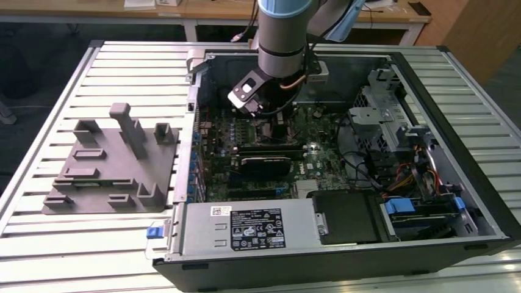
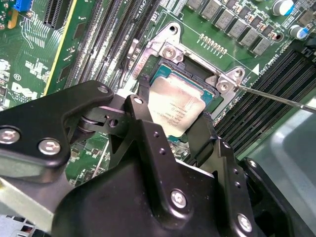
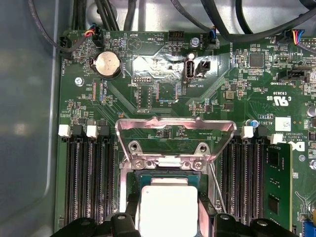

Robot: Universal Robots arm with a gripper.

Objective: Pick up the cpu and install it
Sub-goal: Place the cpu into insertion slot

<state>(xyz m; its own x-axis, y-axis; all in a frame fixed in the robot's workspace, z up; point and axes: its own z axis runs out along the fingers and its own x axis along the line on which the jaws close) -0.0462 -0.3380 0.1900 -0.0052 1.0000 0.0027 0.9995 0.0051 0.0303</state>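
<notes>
The cpu [image 2: 174,107], a small flat square chip with a pale silver top, sits between my gripper's [image 2: 176,104] two black fingers [image 2: 142,101], which press against its opposite edges. It is held right at the black-framed socket [image 2: 148,74] on the green motherboard; I cannot tell whether it rests in the socket or hovers just above it. In the first wrist view the cpu [image 3: 168,210] lies below the raised metal load plate [image 3: 175,136]. In the exterior view my gripper [image 1: 265,115] reaches down inside the open computer case [image 1: 488,201].
A grey plastic fixture [image 1: 110,165] lies on the slatted table at the exterior view's left. Memory slots [image 3: 89,177] flank the socket, and a thin metal lever [image 2: 276,96] sticks out beside it. A power supply [image 1: 244,229], drive cage [image 1: 391,116] and cables crowd the case.
</notes>
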